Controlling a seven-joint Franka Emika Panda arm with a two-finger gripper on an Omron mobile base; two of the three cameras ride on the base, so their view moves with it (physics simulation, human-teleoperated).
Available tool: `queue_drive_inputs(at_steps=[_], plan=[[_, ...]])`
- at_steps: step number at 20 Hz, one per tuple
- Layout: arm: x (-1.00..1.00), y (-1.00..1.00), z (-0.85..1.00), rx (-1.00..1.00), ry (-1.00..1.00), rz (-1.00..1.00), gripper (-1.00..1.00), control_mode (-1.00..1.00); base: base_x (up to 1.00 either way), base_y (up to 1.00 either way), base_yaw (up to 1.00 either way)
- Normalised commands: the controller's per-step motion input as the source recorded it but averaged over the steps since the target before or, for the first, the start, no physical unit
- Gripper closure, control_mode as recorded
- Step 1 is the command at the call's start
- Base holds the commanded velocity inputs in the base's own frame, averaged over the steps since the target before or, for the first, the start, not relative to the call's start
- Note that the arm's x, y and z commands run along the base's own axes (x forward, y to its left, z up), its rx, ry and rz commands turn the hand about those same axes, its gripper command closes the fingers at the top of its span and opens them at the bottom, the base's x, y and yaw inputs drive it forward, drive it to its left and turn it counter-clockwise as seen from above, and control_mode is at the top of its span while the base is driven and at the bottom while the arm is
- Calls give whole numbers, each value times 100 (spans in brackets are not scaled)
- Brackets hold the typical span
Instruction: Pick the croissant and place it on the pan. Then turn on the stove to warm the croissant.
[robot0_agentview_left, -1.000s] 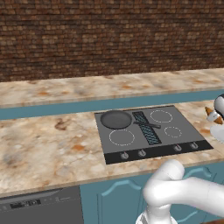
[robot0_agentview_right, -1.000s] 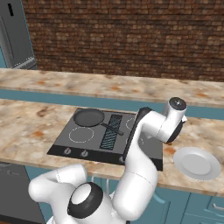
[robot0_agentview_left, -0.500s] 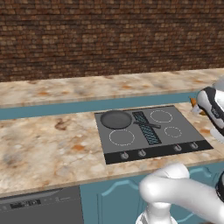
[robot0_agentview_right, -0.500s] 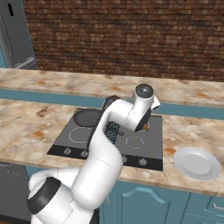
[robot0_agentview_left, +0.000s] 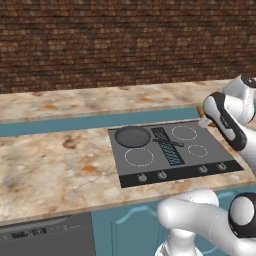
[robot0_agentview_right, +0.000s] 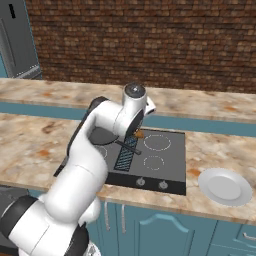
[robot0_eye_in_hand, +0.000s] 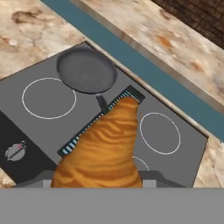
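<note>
Pincer (robot0_eye_in_hand: 98, 186): jaws part-way closed, clamped on the croissant (robot0_eye_in_hand: 105, 151). In the hand view the pastry juts up from between the finger tips, orange-brown and banded, well clear of any surface. A sliver of orange also peeks out beside the wrist in the right base view (robot0_agentview_right: 139, 133) and at the hand in the left base view (robot0_agentview_left: 201, 111).

Landmark: the pan (robot0_eye_in_hand: 86, 70).
- Croissant is carried in the air, off to the pan's handle side, over the ribbed centre strip of the stove (robot0_eye_in_hand: 39, 135). Not above the pan's bowl yet.
- Pan sits on the rear burner at the stove's left end (robot0_agentview_left: 132, 136); handle (robot0_agentview_left: 170, 143) runs away from the bowl across the centre strip. Bowl looks bare.
- Burner rings: one just in front of the pan, two more beyond the handle end.
- Knobs (robot0_agentview_left: 142, 177) in a row along the stove's front edge, forward of the pan.
- White plate (robot0_agentview_right: 224, 185) on the counter, well apart from the pan, past the stove's far end.

Step in hand, as I judge it: transport, pick done, place not yet done.

Next move calls for: shift the hand along the handle line until the pastry hangs over the bowl, lower close to the pan floor, then part the jaws. After that, reach for the knob serving the pan's burner; which one that is I cannot tell.
</note>
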Motion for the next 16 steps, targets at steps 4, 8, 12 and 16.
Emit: queue_drive_inputs(at_steps=[4,8,12,16], plan=[[6,80,1,0,9,7,100,-100,0,0,0],[19,77,0,0,11,4,100,-100,0,0,0],[34,68,0,-2,14,0,100,-100,0,0,0],[55,58,0,-5,16,0,100,-100,0,0,0]])
